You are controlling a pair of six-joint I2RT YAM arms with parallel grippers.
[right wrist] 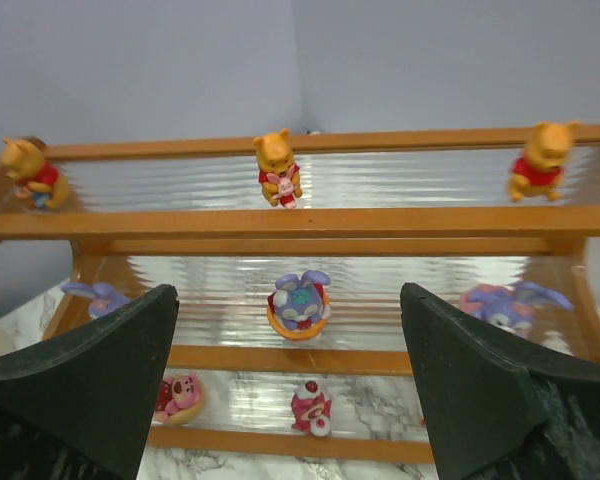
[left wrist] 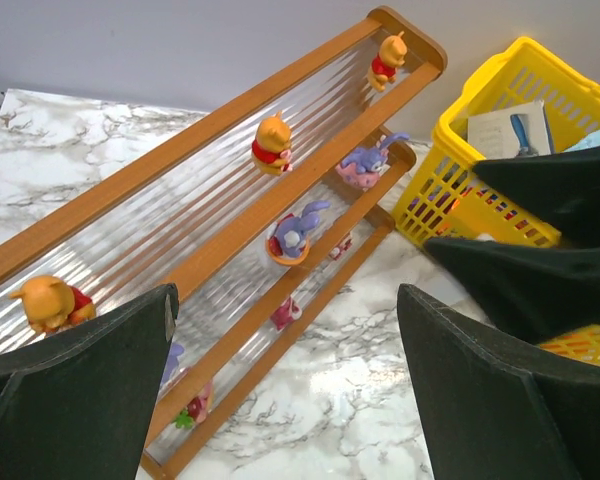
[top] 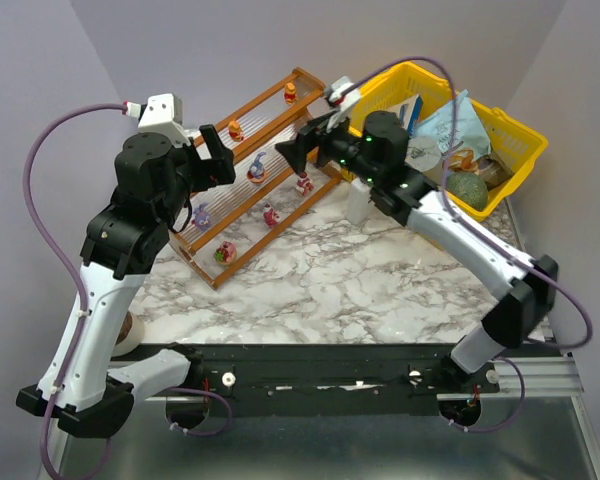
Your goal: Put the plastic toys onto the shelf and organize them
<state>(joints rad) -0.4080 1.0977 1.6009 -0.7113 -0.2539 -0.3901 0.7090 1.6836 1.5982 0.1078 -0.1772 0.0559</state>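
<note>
Left and right black wedge jaws apart; glossy figurines (right wrist: 298,303) on ribbed clear shelf (right wrist: 330,222).

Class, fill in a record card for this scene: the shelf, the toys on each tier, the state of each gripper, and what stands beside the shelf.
shelf: three-tier wooden rack with clear ribbed tiers, on the marble table
top tier: three orange bears in red shirts
middle tier: three purple figurines
bottom tier: three pink-red figurines
left gripper: open, empty, over the shelf
right gripper: open, empty, facing the shelf
beside shelf: yellow basket holding packaged goods
</note>
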